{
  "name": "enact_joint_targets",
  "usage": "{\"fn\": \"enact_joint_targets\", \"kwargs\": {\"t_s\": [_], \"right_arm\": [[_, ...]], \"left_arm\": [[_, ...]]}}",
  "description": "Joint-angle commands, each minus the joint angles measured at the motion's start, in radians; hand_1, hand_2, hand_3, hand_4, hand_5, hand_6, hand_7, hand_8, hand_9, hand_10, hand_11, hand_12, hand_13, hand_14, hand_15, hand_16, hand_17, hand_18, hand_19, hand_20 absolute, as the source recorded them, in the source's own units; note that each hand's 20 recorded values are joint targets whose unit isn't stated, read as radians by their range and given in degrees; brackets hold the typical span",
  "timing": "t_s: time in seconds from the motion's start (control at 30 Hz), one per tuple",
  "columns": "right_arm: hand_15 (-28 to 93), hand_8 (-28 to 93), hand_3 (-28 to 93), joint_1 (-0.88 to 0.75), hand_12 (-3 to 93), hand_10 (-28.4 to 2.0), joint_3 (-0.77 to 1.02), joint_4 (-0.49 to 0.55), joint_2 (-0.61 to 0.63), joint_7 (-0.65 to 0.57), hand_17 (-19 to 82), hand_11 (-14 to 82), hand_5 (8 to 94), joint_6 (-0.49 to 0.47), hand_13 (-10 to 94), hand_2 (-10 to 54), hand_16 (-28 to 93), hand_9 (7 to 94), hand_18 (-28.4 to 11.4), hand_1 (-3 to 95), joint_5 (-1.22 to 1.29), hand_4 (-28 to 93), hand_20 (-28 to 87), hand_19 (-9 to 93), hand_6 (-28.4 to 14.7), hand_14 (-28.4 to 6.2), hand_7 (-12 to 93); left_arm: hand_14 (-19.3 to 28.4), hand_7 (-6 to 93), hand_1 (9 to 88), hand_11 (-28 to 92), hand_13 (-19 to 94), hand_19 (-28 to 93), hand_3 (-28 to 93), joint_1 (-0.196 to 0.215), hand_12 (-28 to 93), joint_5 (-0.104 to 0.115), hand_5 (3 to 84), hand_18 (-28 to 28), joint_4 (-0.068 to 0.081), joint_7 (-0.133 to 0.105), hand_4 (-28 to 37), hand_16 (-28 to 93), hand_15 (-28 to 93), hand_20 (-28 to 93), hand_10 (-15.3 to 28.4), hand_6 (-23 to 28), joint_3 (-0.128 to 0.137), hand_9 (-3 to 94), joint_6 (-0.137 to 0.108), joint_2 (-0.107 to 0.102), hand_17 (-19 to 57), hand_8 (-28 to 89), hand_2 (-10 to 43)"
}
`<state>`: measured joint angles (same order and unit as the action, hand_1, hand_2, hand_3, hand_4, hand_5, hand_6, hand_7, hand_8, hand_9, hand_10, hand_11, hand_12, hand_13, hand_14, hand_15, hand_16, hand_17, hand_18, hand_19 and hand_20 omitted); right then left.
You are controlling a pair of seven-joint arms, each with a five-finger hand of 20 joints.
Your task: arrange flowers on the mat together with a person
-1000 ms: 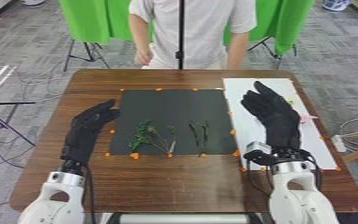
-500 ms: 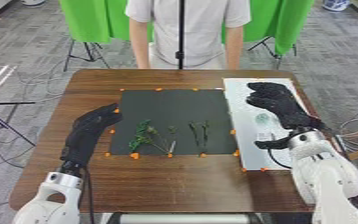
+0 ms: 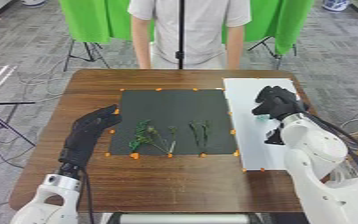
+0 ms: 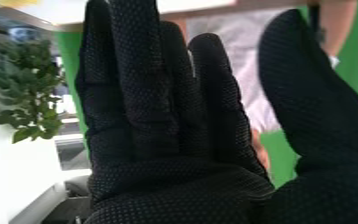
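the brown desk (image 3: pixel 167 185) holds green stems (image 3: pixel 143 132) near centre; left hand (image 3: pixel 88 127) at left, right hand (image 3: pixel 280 106) at right, fingers released.

Green cloth (image 3: pixel 286 25) in the room

It hangs behind the brown table (image 3: pixel 158 185). Black stands (image 3: pixel 89 47) are on the gray floor (image 3: pixel 33 55). Far off is a blue and white pot (image 3: pixel 336 4). The right wrist view has a leafy plant (image 4: pixel 24 85)

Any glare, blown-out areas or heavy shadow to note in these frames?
Head view: faint sheen on the brown table, no strong glare on the dark mat. Right wrist view: a blown-out white patch beside the leafy plant; the right hand dark, its weave readable.
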<state>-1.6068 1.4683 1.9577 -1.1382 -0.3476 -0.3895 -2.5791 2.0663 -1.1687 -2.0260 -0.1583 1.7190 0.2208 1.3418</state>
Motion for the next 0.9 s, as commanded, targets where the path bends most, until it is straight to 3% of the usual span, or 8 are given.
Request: {"fn": "enact_joint_targets", "kwargs": {"t_s": [0.03,0.27,0.57,0.7,0.9], "right_arm": [[24,-8,70,0.031,16.6,-14.9,-0.025,-0.04,0.017,-0.049,52,10.5,59.7,-0.025,82,-9.5,27,69.8,-13.3,43.2,0.012,-19,46,34,-0.3,-6.9,12],[24,-8,69,0.082,16.6,-15.2,-0.058,-0.09,0.018,-0.087,52,10.5,59.1,-0.148,83,-9.5,29,70.3,-13.9,42.5,0.001,-20,46,36,1.0,-7.0,12],[25,-8,69,0.103,17.1,-14.8,-0.074,-0.115,0.02,-0.088,52,11.6,59.0,-0.123,85,-9.5,29,72.6,-14.8,41.7,-0.025,-19,45,42,1.7,-6.5,12],[25,-8,69,0.102,17.2,-14.6,-0.075,-0.128,0.01,-0.087,52,11.7,58.4,-0.134,85,-9.5,29,73.0,-14.6,41.5,-0.034,-20,44,44,1.9,-6.3,12],[25,-8,70,0.093,17.3,-14.4,-0.077,-0.183,0.001,-0.084,52,11.8,58.4,-0.134,85,-9.5,29,73.2,-14.5,43.1,-0.07,-20,43,45,2.3,-6.1,12]], "left_arm": [[18.6,11.3,27.8,19,35,2,65,0.023,17,-0.003,47.6,12.9,-0.005,0.015,-16.5,6,16,16,13.8,4.7,0.012,46.4,0.002,0.0,2.5,-4,-5.8],[18.5,11.0,27.8,18,34,3,65,0.007,17,-0.018,47.4,13.0,0.001,0.009,-16.3,6,16,16,13.7,4.7,0.007,45.7,0.009,-0.01,2.4,-4,-5.8],[18.5,11.1,27.8,18,34,2,65,0.005,17,-0.021,47.4,13.0,0.002,-0.007,-16.3,6,16,16,13.7,4.7,0.014,45.6,0.01,-0.009,2.3,-4,-5.9],[18.4,11.1,28.0,18,34,2,65,0.022,17,-0.019,47.4,13.0,-0.005,-0.005,-16.3,6,16,16,13.7,4.6,0.02,45.6,0.006,-0.001,2.3,-4,-5.9],[18.5,11.2,28.0,18,34,2,65,0.022,17,-0.014,47.4,13.1,-0.003,0.0,-16.2,6,16,16,13.6,4.7,0.023,45.6,0.009,0.0,2.2,-4,-6.0]]}}
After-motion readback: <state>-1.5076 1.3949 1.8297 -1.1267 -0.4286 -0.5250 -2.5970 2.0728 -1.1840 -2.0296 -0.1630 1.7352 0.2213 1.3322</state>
